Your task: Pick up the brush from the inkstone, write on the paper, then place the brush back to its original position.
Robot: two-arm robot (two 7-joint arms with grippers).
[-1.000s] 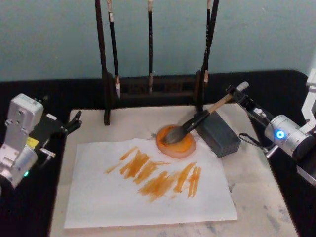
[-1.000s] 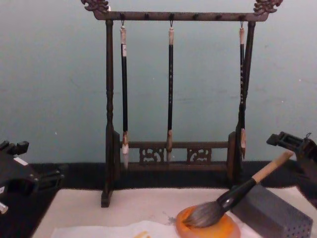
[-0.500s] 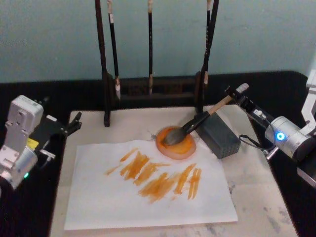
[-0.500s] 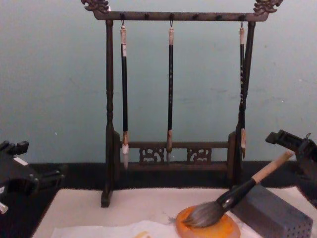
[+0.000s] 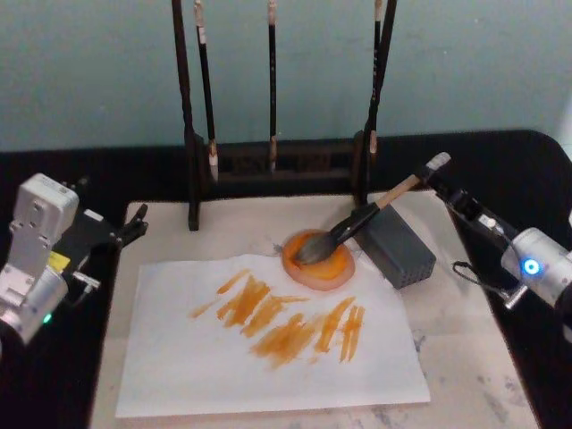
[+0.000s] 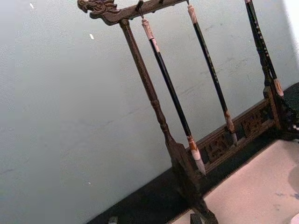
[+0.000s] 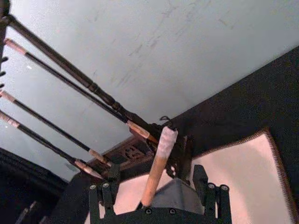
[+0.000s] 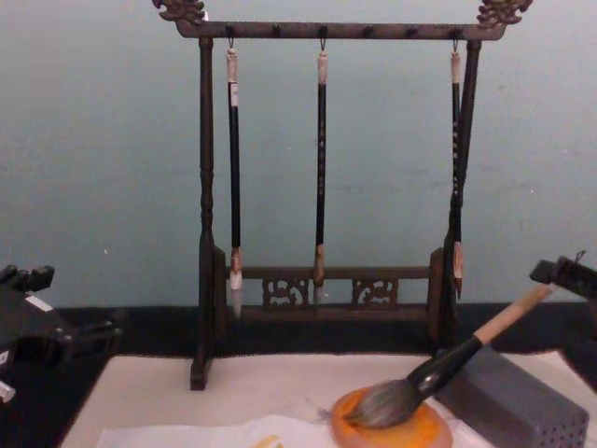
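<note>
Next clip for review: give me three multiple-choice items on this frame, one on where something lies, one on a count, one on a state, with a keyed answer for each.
1. Where do the bushy grey-white bristles of the large calligraphy brush rest?
A. in the small round orange inkstone dish
B. on the white sheet of paper
C. on the dark wooden rack

2. How many thin dark brushes hang from the rack?
A. one
B. three
C. five

3. What is the right gripper's state?
A. shut on the brush
B. open, clear of the brush
C. shut on the grey block

Key:
1 A: the brush head lies in the inkstone.
2 B: three hang from the rack.
3 B: the right gripper has spread fingers beside the handle's white-wrapped end.
</note>
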